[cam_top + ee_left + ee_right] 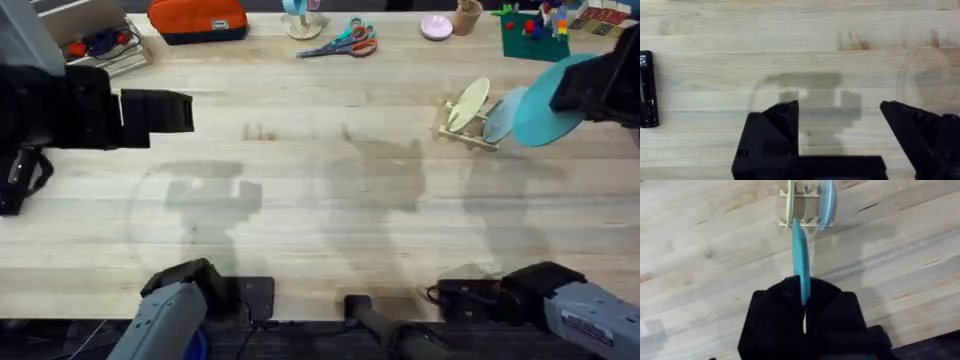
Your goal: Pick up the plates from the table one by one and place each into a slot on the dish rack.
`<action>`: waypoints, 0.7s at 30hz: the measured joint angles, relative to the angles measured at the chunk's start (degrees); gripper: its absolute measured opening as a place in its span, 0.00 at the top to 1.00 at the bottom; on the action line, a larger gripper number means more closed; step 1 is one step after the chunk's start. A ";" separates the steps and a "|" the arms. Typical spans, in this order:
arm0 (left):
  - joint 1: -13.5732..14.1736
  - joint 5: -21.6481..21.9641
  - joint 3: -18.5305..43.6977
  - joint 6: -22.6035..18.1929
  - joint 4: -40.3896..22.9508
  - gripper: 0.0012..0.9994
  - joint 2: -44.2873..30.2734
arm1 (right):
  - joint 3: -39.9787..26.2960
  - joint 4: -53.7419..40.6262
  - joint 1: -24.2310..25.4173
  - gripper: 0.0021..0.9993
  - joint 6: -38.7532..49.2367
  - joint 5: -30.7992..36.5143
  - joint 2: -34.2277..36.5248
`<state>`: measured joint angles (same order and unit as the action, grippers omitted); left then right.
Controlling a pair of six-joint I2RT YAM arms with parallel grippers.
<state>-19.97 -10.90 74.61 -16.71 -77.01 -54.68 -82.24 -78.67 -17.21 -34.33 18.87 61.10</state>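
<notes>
Turquoise plate [548, 108] hangs on edge in the right gripper [803, 292], pinched at its rim, in the air just right of the dish rack [468, 124] at the far right of the surface [320, 200]. A cream plate [467, 103] and a pale blue plate [503, 112] stand in the rack. The left gripper [840, 122] hovers wide apart and empty over bare wood at the left.

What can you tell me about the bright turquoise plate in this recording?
The turquoise plate is a plain, flat, round disc that looks like plastic, with no pattern. The right end effector is shut on its rim and holds it on edge in the air. From the right wrist it appears as a thin blade pointing at the wooden dish rack, roughly in line with the gap between the cream plate and the pale blue plate already standing there. It is not yet seated in a slot.
</notes>
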 joint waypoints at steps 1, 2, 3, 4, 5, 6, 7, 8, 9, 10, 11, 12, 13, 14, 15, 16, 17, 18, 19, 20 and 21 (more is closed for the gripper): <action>0.00 0.00 0.00 0.00 0.00 0.01 0.00 | 0.00 0.00 0.00 0.97 0.00 0.27 0.00; 0.00 0.00 0.02 0.00 0.00 0.01 0.00 | 0.00 0.00 0.00 0.97 -0.01 0.50 0.00; 0.00 0.00 0.02 0.00 0.00 0.01 -0.02 | 0.00 0.00 0.00 0.97 -0.02 0.68 0.00; 0.00 0.00 0.02 0.00 0.00 0.01 0.00 | 0.00 0.00 0.00 0.97 -0.05 0.84 0.00; 0.00 0.00 0.02 -0.01 0.00 0.01 0.00 | 0.00 0.00 0.00 0.97 -0.12 0.93 0.01; 0.00 0.01 0.02 -0.01 0.00 0.01 0.00 | 0.00 0.00 0.00 0.97 -0.22 1.02 0.01; 0.00 0.00 0.02 0.00 0.00 0.01 0.00 | 0.00 0.00 0.00 0.97 -0.24 1.08 0.02; 0.00 0.00 0.02 0.00 0.00 0.01 0.00 | 0.00 0.00 0.00 0.97 -0.24 1.09 0.02; 0.00 0.00 0.02 0.00 0.00 0.01 0.00 | 0.00 0.00 0.00 0.97 -0.26 1.10 0.00; 0.00 0.00 0.02 0.00 0.00 0.01 0.00 | 0.00 0.00 0.00 0.97 -0.26 1.10 0.00; 0.00 0.00 0.02 0.00 0.00 0.01 -0.01 | 0.00 0.00 0.00 0.97 -0.26 1.12 0.01; 0.00 0.00 0.02 -0.01 0.00 0.01 0.00 | 0.00 0.00 0.00 0.97 -0.26 1.12 0.00; 0.00 0.00 0.02 0.00 0.00 0.01 0.00 | 0.00 0.00 0.00 0.97 -0.28 1.17 0.00; 0.00 0.00 0.02 0.00 0.00 0.01 0.00 | 0.00 0.00 0.00 0.97 -0.38 1.24 0.02; 0.00 0.01 0.02 0.00 0.00 0.01 -0.01 | 0.00 0.00 0.00 0.97 -0.42 1.25 0.01; 0.00 0.00 0.02 0.00 0.00 0.01 0.00 | 0.00 0.00 0.00 0.97 -0.42 1.28 0.00; 0.00 0.00 0.02 0.00 0.00 0.01 0.00 | 0.00 0.00 0.00 0.97 -0.42 1.28 0.02; 0.00 0.00 0.02 0.00 0.00 0.01 -0.01 | 0.00 0.00 0.00 0.97 -0.43 1.28 0.01; 0.00 0.00 0.02 -0.02 0.00 0.01 0.00 | 0.00 0.00 0.00 0.97 -0.43 1.28 0.02; 0.00 0.00 0.02 0.00 0.00 0.01 0.00 | 0.00 0.00 0.00 0.97 -0.44 1.30 0.00; 0.00 0.01 0.02 0.00 0.00 0.01 0.00 | 0.00 0.01 0.00 0.97 -0.46 1.36 0.00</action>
<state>-19.97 -10.88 74.63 -16.71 -77.01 -54.68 -82.24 -78.67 -17.21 -34.79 20.22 61.10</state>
